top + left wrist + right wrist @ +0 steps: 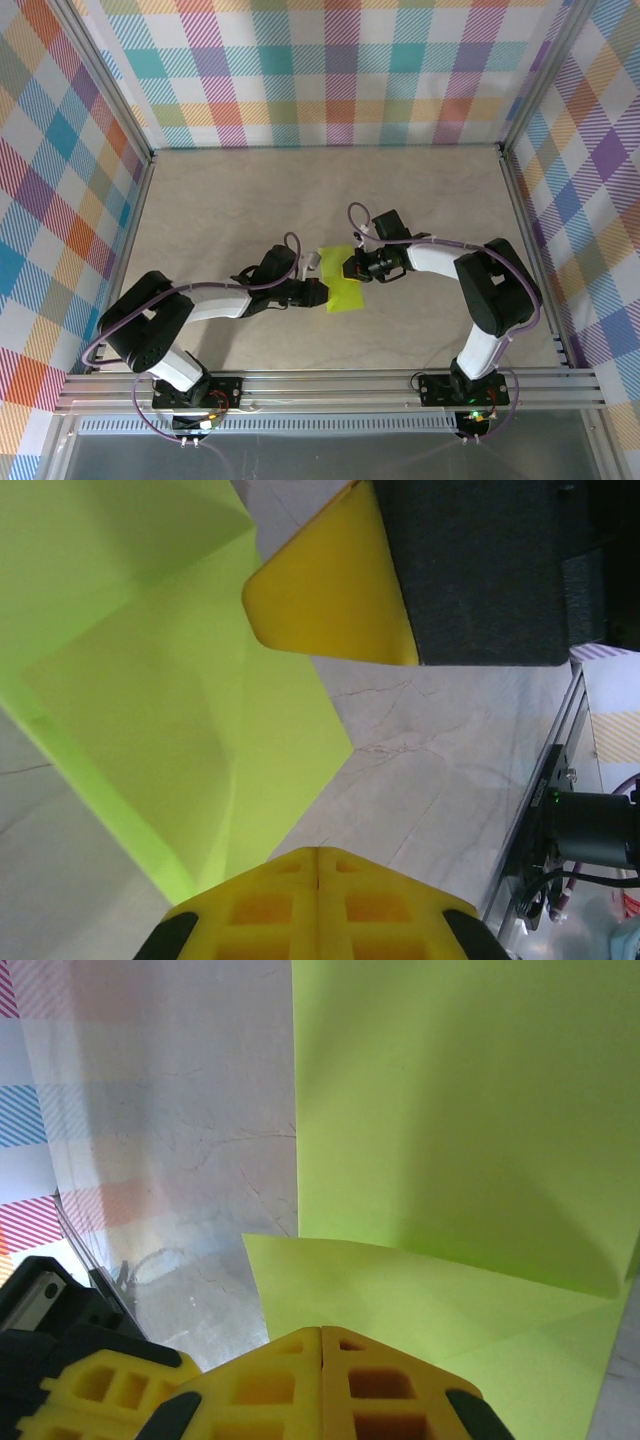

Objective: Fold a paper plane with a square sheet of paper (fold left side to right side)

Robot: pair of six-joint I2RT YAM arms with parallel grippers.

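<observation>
The square sheet of paper (347, 293) lies mid-table, lime green and partly folded, with angled flaps and creases (150, 680) (450, 1140). My left gripper (325, 293) is shut at the sheet's left edge, its yellow tips (318, 852) closed on each other beside the paper with nothing between them. From the right, my right gripper (349, 268) reaches over the sheet's upper part. Its jaws (321, 1330) are also shut, tips at a folded flap, with no paper seen between them. One yellow finger (330, 590) of the right gripper shows in the left wrist view.
The beige marbled table (250, 200) is walled by plaid panels and aluminium rails (330, 385) along the near edge. Both arms bend in toward the centre, so the grippers sit close together; the left gripper's fingers (90, 1395) show low in the right wrist view.
</observation>
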